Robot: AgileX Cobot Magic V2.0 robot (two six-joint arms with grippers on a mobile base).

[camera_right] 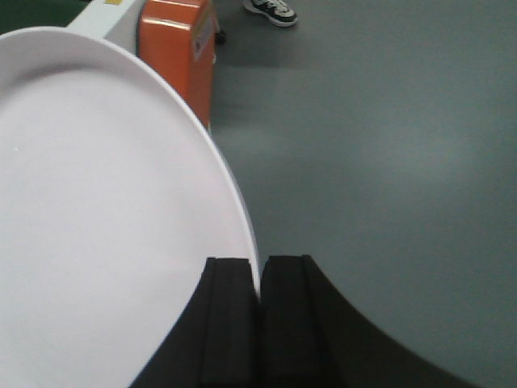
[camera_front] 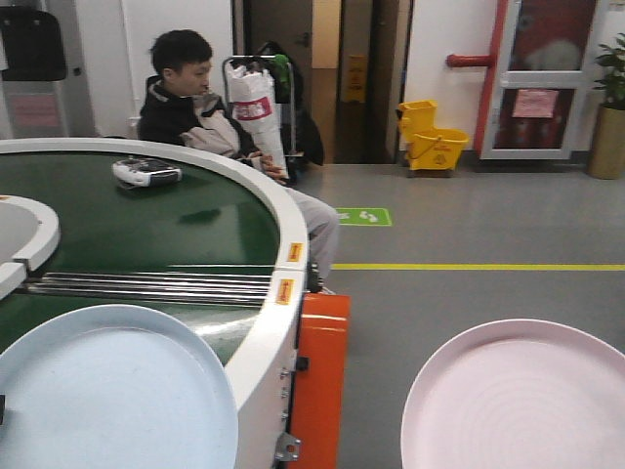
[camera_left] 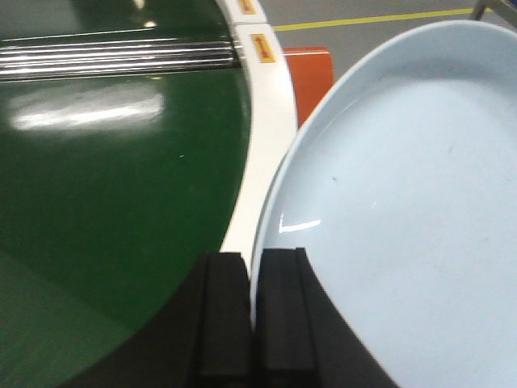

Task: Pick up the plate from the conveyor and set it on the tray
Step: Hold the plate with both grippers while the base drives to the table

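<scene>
exterior front-facing view gives us two plates held low in the foreground. a pale blue plate (camera_front: 112, 391) hangs over the near edge of the conveyor (camera_front: 146, 225), above its dark green belt and white rim. a pale pink plate (camera_front: 518, 396) sits to the right over bare grey floor, well apart from the belt. neither claw shows clearly here, and the tray is in none of our views. a seated man (camera_front: 195, 107) is at the far side.

left wrist-mounted view shows the left gripper (camera_left: 252, 275) with its jaws drawn nearly together, pinching only the thin rim of the pale blue plate (camera_left: 404, 210). that plate is glossy, shallow and empty, with a raised lip.

right wrist-mounted view shows the right gripper (camera_right: 260, 279) clamped the same way on the edge of the pale pink plate (camera_right: 105, 210), which looks smooth, clean and bare.

we judge the grab done for both plates and the carry to the tray in hand. the next move calls for bringing the tray into sight and keeping each plate level. we think a narrow edge grip on a slick rim could let a plate tilt or slip.
</scene>
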